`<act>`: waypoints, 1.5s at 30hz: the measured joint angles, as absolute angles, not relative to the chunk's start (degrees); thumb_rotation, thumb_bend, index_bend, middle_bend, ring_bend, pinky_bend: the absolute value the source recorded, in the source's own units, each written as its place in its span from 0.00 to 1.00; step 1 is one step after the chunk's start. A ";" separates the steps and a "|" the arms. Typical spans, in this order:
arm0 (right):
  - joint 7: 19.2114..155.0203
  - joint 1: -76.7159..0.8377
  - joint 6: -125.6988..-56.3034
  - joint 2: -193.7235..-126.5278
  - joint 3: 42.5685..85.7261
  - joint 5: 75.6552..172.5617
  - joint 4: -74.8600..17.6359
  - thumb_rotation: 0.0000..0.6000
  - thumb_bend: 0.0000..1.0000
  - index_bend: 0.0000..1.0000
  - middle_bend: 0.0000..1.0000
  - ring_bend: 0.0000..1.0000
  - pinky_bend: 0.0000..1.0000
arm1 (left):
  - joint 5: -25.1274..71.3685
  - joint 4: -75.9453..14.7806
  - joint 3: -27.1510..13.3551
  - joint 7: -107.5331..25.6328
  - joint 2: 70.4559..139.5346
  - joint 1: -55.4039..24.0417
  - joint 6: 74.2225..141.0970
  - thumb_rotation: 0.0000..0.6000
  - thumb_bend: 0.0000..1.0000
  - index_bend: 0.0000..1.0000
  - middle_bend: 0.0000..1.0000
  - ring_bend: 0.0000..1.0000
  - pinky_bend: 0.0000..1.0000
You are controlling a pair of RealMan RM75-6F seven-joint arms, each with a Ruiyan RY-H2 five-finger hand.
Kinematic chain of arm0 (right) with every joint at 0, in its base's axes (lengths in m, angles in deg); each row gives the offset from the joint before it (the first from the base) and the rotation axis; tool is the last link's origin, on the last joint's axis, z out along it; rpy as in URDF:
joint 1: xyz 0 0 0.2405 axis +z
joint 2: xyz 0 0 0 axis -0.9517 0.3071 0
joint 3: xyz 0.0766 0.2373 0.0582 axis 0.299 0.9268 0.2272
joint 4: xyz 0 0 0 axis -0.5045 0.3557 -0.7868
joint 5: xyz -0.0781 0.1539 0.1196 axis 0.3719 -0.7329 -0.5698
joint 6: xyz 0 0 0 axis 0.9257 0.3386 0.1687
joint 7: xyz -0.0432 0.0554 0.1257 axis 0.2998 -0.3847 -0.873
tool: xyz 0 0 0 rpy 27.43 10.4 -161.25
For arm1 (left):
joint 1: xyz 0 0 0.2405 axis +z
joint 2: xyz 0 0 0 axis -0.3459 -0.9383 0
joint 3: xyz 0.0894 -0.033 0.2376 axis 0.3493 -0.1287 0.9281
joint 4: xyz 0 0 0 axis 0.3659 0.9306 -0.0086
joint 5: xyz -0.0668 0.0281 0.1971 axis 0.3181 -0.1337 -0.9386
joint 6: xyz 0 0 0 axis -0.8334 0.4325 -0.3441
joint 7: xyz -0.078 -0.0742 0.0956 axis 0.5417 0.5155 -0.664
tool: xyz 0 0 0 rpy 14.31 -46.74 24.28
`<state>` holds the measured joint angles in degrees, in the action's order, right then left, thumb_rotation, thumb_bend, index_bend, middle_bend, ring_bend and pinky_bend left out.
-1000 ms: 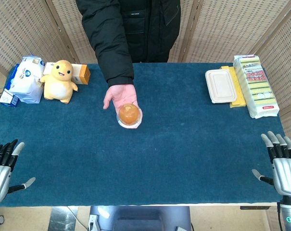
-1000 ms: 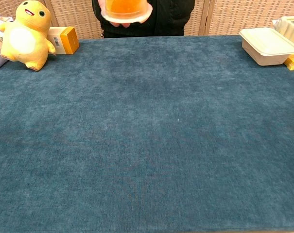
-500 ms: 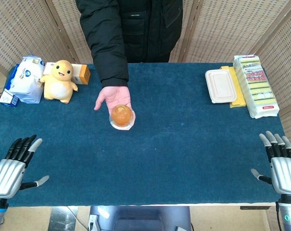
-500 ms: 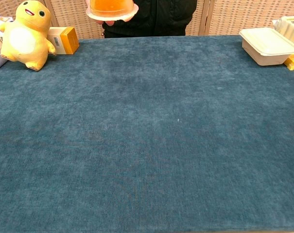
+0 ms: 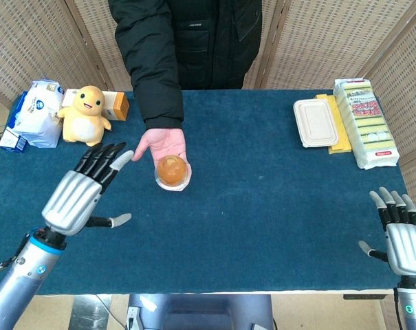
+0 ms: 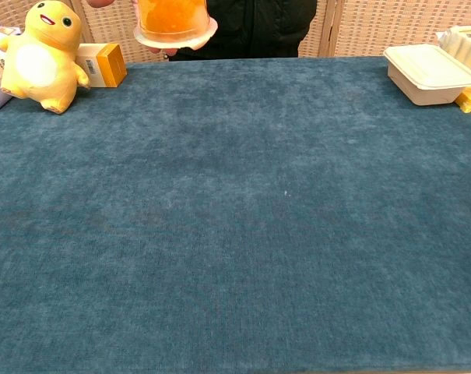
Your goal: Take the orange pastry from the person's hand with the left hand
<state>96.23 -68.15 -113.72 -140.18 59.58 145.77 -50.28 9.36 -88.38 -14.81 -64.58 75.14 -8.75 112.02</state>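
One orange pastry (image 5: 171, 169) on the person's hand (image 5: 161, 144), above the blue table (image 5: 263, 199).

One yellow plush toy (image 5: 85, 115) and one white lidded container (image 5: 315, 122) stand by. The left hand (image 5: 80, 192) hovers empty beside the pastry, fingers spread wide; the right hand (image 5: 400, 237) hovers empty at the table's edge, fingers apart.

The robot's left hand (image 5: 77, 196) reached out over the table (image 5: 263, 206), palm down, fingers stretched forward and apart, thumb out to the side, holding nothing; its silver forearm ran back toward the near left corner. The right hand (image 5: 403, 240) waited at the near right edge, fingers up and slightly apart, empty.
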 measured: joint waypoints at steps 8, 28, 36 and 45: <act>96.29 -67.76 -112.91 -140.21 59.96 144.72 -50.07 1.00 0.04 0.10 0.03 0.00 0.00 | 35.22 -87.10 -18.89 -80.55 82.97 -24.18 110.08 1.00 0.08 0.00 0.04 0.01 0.18; 94.76 -67.95 -113.16 -139.82 60.14 144.26 -49.71 1.00 0.04 0.10 0.03 0.00 0.00 | 44.27 -78.29 -16.79 -90.97 98.24 -36.58 119.79 1.00 0.13 0.28 0.37 0.28 0.41; 94.92 -67.83 -112.97 -140.02 60.17 144.05 -49.52 1.00 0.04 0.10 0.03 0.00 0.00 | 41.63 -77.18 -15.96 -90.46 99.21 -36.47 121.99 1.00 0.16 0.42 0.49 0.38 0.48; 95.19 -67.83 -112.91 -140.02 60.10 143.99 -49.70 1.00 0.04 0.10 0.03 0.00 0.00 | 38.52 -77.83 -15.99 -89.16 98.89 -35.87 123.25 1.00 0.17 0.47 0.53 0.41 0.50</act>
